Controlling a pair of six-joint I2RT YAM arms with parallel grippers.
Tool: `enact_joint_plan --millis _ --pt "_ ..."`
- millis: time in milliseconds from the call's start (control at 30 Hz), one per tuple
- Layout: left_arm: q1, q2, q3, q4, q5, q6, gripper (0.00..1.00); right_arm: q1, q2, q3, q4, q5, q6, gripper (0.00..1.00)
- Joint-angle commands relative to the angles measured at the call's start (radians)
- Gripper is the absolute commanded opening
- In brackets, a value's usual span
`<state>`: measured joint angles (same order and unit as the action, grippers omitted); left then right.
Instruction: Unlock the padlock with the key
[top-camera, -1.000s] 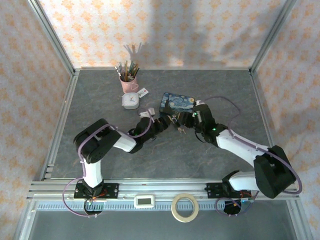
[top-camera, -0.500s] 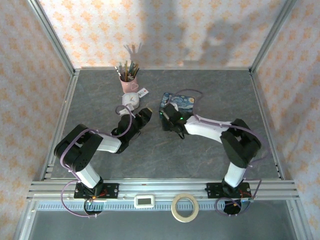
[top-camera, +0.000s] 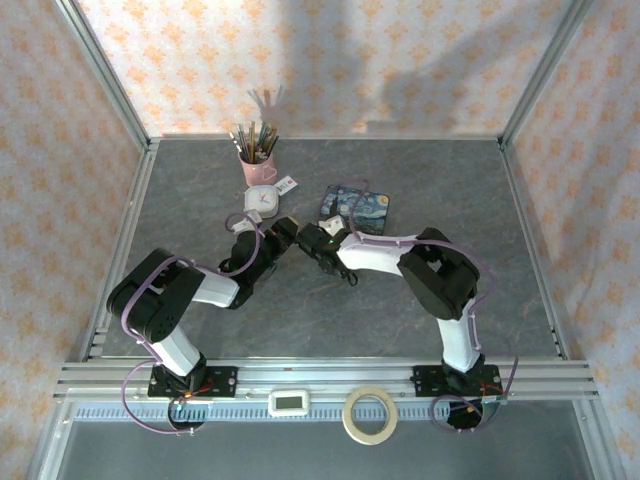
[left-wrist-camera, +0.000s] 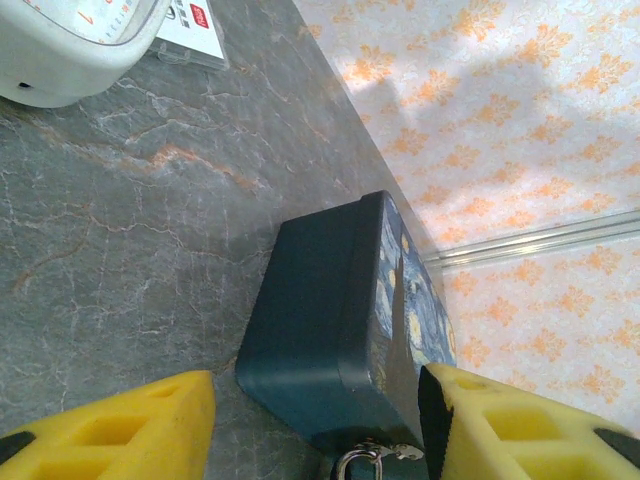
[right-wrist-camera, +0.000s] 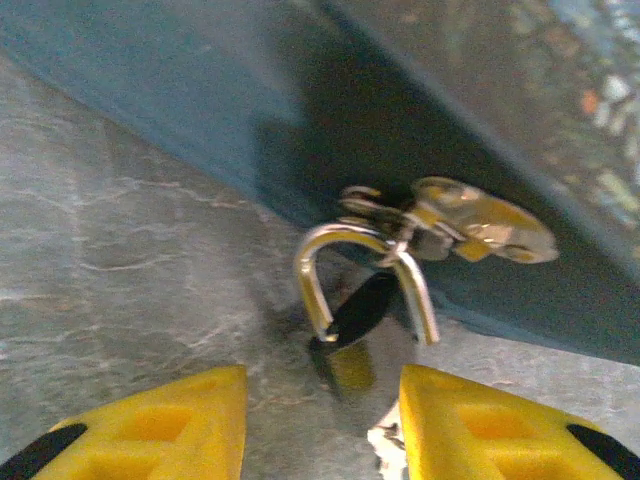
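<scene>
Dark blue painted box (left-wrist-camera: 320, 320) walls off ground ahead of left gripper (left-wrist-camera: 315, 425). At its front hangs small dark padlock with silver shackle (right-wrist-camera: 362, 300), facing open jaws of right gripper (right-wrist-camera: 320, 420). Back left crowded: pink brush cup (top-camera: 255, 165), white round clock (top-camera: 262, 202). Grey tabletop (top-camera: 430, 330) right and near: open.

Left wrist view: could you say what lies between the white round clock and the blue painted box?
Only bare grey marbled table, in the left wrist view.

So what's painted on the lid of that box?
A swirling night sky, dark blue with yellow stars, on the box; clearest in the top external view.
</scene>
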<state>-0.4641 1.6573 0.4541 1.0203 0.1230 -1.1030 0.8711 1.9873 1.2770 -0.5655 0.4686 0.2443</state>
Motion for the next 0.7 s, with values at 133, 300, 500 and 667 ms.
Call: enact_joint_plan --millis 133,300,500,667 --pt "0.007 -0.013 0.003 0.043 0.012 -0.014 0.54 0.007 -0.015 0.003 -0.002 0.111 -0.046 0.42" --pt "0.009 -0.002 0.007 0.058 0.024 -0.025 0.54 0.008 0.017 -0.018 0.053 0.086 -0.086 0.4" --pt "0.012 -0.01 0.001 0.053 0.02 -0.023 0.53 0.008 0.059 -0.022 0.071 0.129 -0.094 0.36" --pt "0.013 -0.013 0.0 0.053 0.021 -0.025 0.53 0.006 0.065 -0.036 0.085 0.127 -0.094 0.34"
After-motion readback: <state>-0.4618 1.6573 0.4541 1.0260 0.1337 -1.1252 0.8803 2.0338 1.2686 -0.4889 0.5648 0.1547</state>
